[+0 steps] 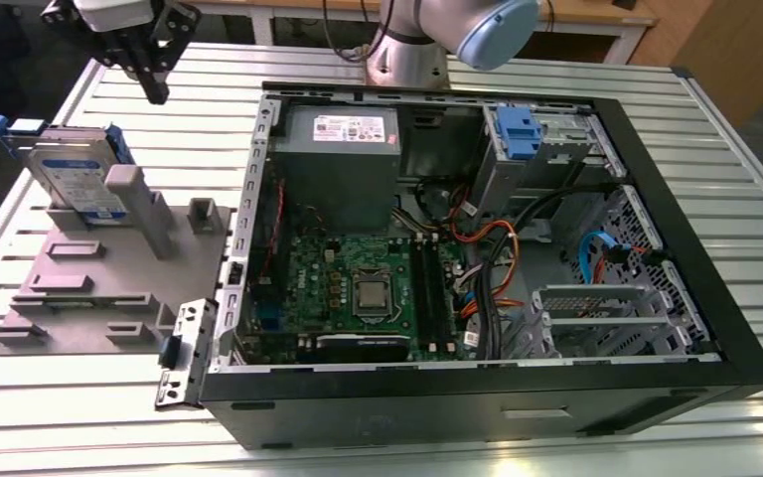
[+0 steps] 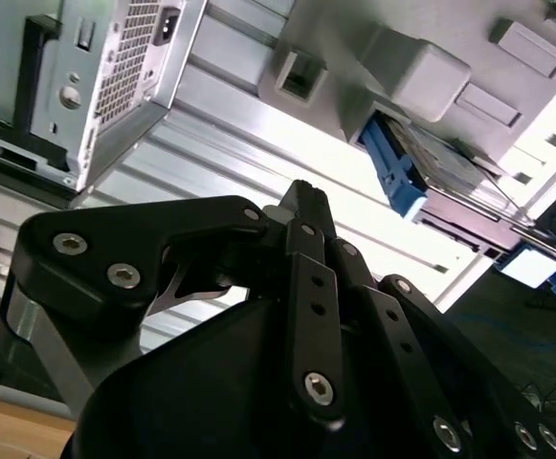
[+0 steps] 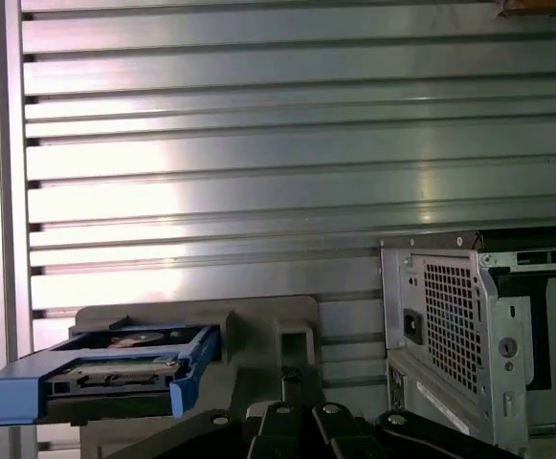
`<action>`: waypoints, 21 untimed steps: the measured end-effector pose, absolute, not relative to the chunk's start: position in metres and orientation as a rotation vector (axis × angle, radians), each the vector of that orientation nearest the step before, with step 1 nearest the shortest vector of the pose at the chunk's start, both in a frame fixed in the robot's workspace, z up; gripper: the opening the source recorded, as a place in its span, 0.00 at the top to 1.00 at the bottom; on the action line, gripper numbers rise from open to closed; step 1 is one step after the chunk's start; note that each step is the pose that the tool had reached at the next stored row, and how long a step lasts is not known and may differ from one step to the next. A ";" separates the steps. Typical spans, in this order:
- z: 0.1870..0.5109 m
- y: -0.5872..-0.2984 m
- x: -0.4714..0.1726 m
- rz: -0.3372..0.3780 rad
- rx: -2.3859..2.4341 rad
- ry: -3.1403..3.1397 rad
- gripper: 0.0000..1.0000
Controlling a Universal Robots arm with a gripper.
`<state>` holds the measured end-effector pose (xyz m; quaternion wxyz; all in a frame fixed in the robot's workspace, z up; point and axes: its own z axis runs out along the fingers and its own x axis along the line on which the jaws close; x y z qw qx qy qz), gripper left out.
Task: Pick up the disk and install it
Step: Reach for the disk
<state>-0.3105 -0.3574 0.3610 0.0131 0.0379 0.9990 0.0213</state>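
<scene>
The disk [image 1: 75,177], a silver-grey drive with a white-and-blue label in a blue carrier frame, stands on its edge in a grey holder [image 1: 90,288] at the exterior view's left. My gripper [image 1: 158,91] hangs in the air beyond the disk, toward the table's far edge, clear of it, shut and holding nothing. In the second wrist view the black fingertips [image 2: 301,196] meet, and the carrier's blue edge [image 2: 392,167] shows past them. The first wrist view has the disk [image 3: 115,368] lying in its holder beside the gripper [image 3: 295,381].
An open black computer case [image 1: 699,298] covers the middle and right of the slatted metal table [image 1: 130,417]. Inside are a grey power-supply box [image 1: 342,149], a green mainboard [image 1: 355,288], cables and a drive cage with a blue part [image 1: 519,134]. The arm's base [image 1: 408,60] stands behind the case.
</scene>
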 end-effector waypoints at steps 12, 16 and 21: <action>0.358 -0.357 -0.351 0.066 0.118 3.112 0.89; 0.358 -0.357 -0.365 0.066 0.118 3.112 0.89; 0.357 -0.357 -0.382 0.066 0.118 3.112 0.89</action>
